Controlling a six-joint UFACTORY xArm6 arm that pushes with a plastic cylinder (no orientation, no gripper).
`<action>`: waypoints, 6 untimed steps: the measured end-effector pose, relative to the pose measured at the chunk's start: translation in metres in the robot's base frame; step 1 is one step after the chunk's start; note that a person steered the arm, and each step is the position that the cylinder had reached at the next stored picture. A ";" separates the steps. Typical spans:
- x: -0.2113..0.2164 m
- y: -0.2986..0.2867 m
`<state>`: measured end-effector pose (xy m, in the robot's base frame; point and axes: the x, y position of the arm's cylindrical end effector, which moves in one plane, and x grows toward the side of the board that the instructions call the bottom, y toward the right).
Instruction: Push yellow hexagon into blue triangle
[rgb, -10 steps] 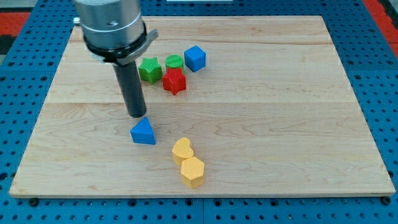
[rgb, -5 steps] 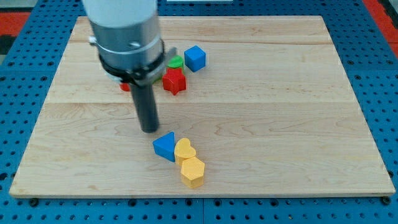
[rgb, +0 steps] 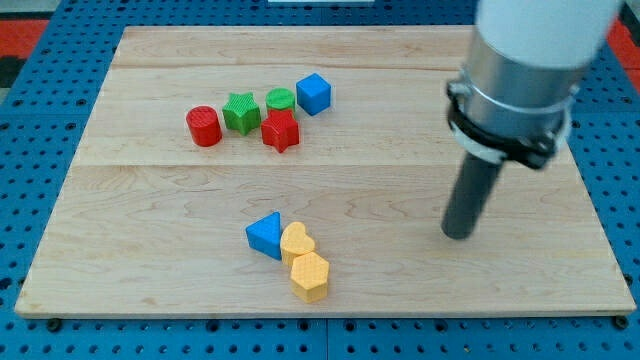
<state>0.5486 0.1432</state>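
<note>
The yellow hexagon (rgb: 310, 277) lies near the view's bottom centre of the wooden board (rgb: 400, 120). A yellow heart (rgb: 296, 243) touches its upper edge. The blue triangle (rgb: 265, 235) lies against the heart's left side, up and to the left of the hexagon. My tip (rgb: 458, 235) is on the board far to the right of these blocks, touching none of them.
A group of blocks lies at the view's upper left: a red cylinder (rgb: 202, 126), a green star (rgb: 240, 112), a green cylinder (rgb: 280, 100), a red star (rgb: 281, 131) and a blue cube (rgb: 313, 94).
My tip pushed the blue triangle right against the yellow heart, then moved far to the view's right. The red cylinder, hidden before, now shows.
</note>
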 end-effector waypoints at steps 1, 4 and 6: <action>0.050 -0.007; 0.067 -0.088; 0.066 -0.141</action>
